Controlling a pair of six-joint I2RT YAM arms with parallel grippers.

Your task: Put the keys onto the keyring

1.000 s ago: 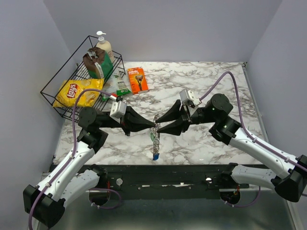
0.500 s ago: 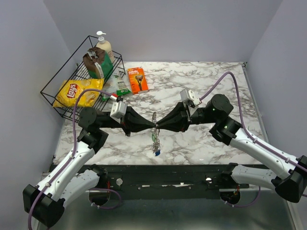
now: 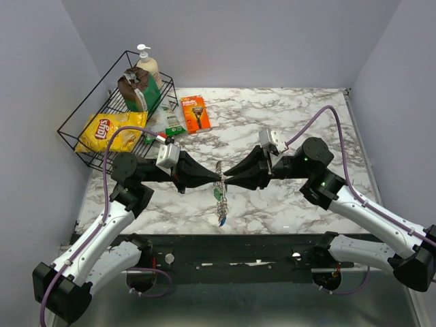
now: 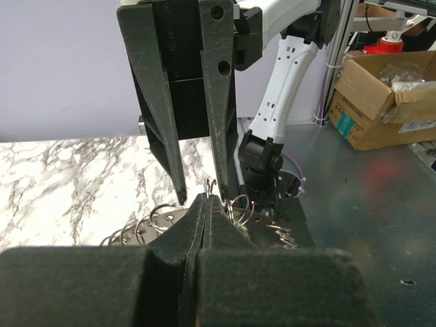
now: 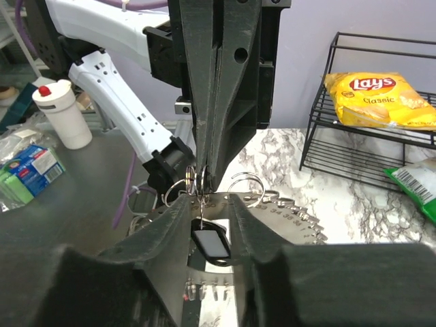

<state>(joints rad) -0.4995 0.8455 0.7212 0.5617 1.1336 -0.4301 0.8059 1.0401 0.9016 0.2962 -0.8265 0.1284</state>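
Overhead, we see the left gripper [image 3: 216,179] and right gripper [image 3: 225,178] meeting tip to tip just below the middle of the frame, above the marble table [image 3: 286,116]. The keyring [image 3: 219,168] hangs between the two tips. The keys [image 3: 219,204] dangle from it toward the bottom of the frame, a green tag above a blue one. The left fingers are pressed together on the ring's wire; the right fingers are spread apart. In the upper left a wire basket [image 3: 71,129] holds a yellow Lay's bag [image 3: 109,131]. Just right of it lies an orange razor pack [image 3: 196,113], its print too small for us to read.

In the left wrist view, the left gripper [image 4: 206,199] fills the bottom of the frame, clamped on a bit of wire poking out at its tip. Loops of the keyring [image 4: 153,221] curl out on either side just beyond it. The right gripper [image 4: 203,184] comes down from the top with a clear gap between its fingers.

In the right wrist view, the right gripper [image 5: 208,204] is at the bottom, parted, and a key with a dark oval loop [image 5: 211,245] hangs in the gap. The toothed keyring [image 5: 286,214] runs toward the right edge. The left gripper [image 5: 206,174] reaches down from the top, pinching the ring's loops. At upper right we read "Lay's Classic" on the yellow bag [image 5: 378,92].
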